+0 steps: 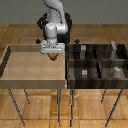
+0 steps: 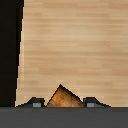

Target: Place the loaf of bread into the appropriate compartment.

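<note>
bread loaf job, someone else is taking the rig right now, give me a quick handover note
Gripper: open around the loaf of bread, which shows between the fingertips in the wrist view.
Position: the gripper hangs over the pale-wood tray, near the edge that faces the dark four-cell bin.
Done: the gripper is at the loaf, which is still on the tray floor.
Left: grip the loaf, lift it, carry it across to the bin, to the cell with the small grey cube, lower it in and release. The bin's cells hold small blocks, so come down clear of them.

Wood-plank floor [image 1: 30, 107] (warm brown) under thin metal legs [image 1: 59, 106]; grey back wall [image 1: 20, 11].
</note>
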Controlling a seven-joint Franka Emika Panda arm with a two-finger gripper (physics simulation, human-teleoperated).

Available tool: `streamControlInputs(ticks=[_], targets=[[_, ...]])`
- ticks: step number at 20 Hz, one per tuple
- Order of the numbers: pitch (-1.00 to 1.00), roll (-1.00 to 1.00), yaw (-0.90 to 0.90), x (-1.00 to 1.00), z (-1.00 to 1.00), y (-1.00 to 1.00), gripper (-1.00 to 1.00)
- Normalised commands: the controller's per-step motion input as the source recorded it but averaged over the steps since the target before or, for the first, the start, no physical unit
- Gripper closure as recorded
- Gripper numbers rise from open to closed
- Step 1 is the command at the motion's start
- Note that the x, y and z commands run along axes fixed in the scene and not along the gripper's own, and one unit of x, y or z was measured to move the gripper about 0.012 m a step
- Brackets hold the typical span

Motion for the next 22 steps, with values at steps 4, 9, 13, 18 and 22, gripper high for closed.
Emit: streamControlInputs(ticks=[4, 9, 13, 18, 22], targets=[[0.00, 0.00, 0.00, 0.00, 0.00, 0.00, 1.00], [0.00, 0.00, 0.00, 0.00, 0.00, 0.00, 1.00], [0.00, 0.00, 0.00, 0.00, 0.00, 0.00, 1.00], [0.00, 0.00, 0.00, 0.00, 0.00, 0.00, 1.00], [0.00, 0.00, 0.00, 0.00, 0.00, 0.00, -1.00]])
